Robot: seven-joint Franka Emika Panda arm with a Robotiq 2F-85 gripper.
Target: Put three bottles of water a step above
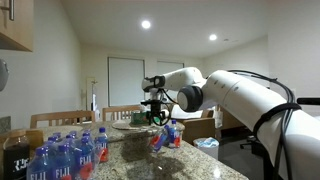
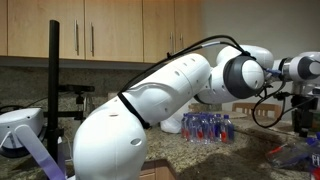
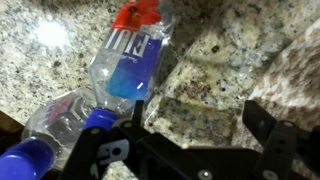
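Gripper, jaws spread wide & empty, above lying bottle; 2nd bottle beside, maybe touching, on granite worktop.

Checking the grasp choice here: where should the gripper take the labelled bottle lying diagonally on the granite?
The labelled bottle at mid-body, from straight above, the open gripper turned so its jaws span the width. It lies on its side, and a second bottle crowds the end nearest the gripper.

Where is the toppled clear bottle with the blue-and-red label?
Wrist view, upper centre: the labelled bottle lies on speckled granite beyond the open gripper, a second blue-capped bottle beside it.
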